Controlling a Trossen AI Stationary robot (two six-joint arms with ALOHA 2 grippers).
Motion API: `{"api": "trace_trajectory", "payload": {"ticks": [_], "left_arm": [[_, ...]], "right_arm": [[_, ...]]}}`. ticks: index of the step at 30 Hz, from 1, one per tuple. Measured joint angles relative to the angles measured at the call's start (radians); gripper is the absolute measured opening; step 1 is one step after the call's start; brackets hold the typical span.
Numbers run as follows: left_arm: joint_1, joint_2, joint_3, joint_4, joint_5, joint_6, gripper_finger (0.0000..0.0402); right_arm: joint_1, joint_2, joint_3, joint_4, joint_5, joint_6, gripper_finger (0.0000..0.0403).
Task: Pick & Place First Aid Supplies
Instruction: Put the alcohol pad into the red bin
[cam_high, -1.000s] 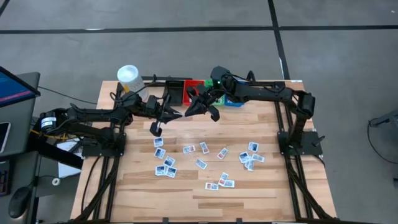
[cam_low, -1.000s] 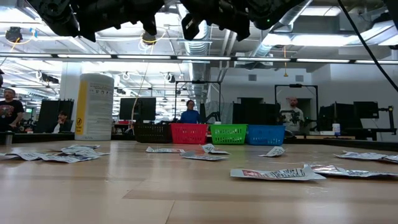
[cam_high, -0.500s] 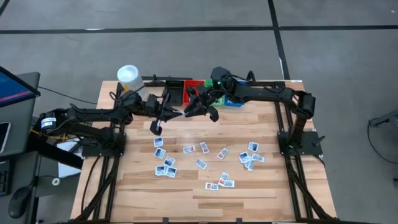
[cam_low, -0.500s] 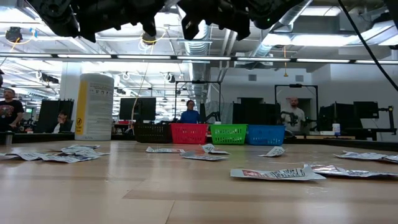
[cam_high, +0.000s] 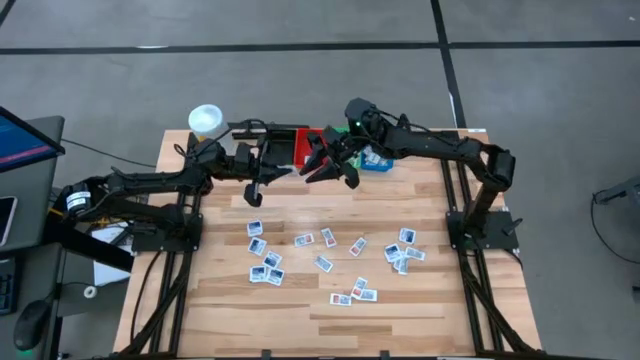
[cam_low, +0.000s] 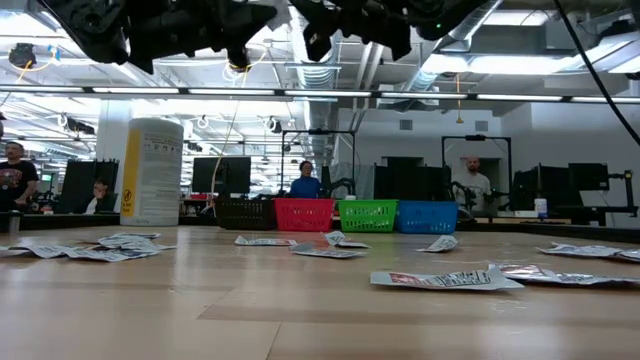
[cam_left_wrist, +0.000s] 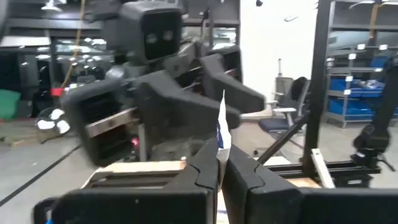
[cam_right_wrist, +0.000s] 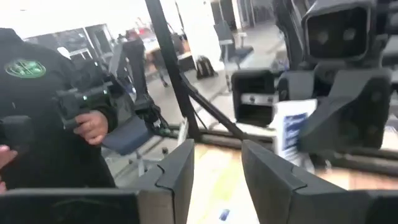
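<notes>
Left claw (cam_high: 262, 180) pinching small flat white packet with blue print (cam_left_wrist: 222, 127), mid-air near red bin (cam_high: 287, 150). Right claw (cam_high: 327, 166) spread, empty, just beside. Your handoff's done: back right away, carry packet over bin, then release.

Both grippers, left (cam_high: 262, 180) and right (cam_high: 318, 170), hung face to face, close together above the table's (cam_high: 420, 300) back half, crowding the air before the red bin (cam_high: 284, 150). A tall bottle (cam_high: 206, 122) blocked the back-left corner. Packets (cam_high: 322, 264) littered the middle, with bare wood along the near edge and a bare strip between the packets and the bins.
</notes>
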Motion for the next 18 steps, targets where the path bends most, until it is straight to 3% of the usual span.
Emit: {"api": "trace_trajectory", "payload": {"ticks": [7, 14, 18], "left_arm": [[0.059, 0.039, 0.0, -0.027, -0.097, 0.025, 0.0007], [0.111, 0.209, 0.002, -0.025, -0.353, 0.061, 0.0012], [0.163, 0.354, 0.045, -0.029, -0.37, 0.053, 0.0008]], "right_arm": [[-0.047, -0.1, -0.001, -0.328, 0.129, -0.237, 0.0106], [-0.071, -0.225, -0.001, -0.792, 0.445, -0.431, 0.0097], [-0.071, -0.27, -0.001, -1.041, 0.601, -0.489, 0.0097]]}}
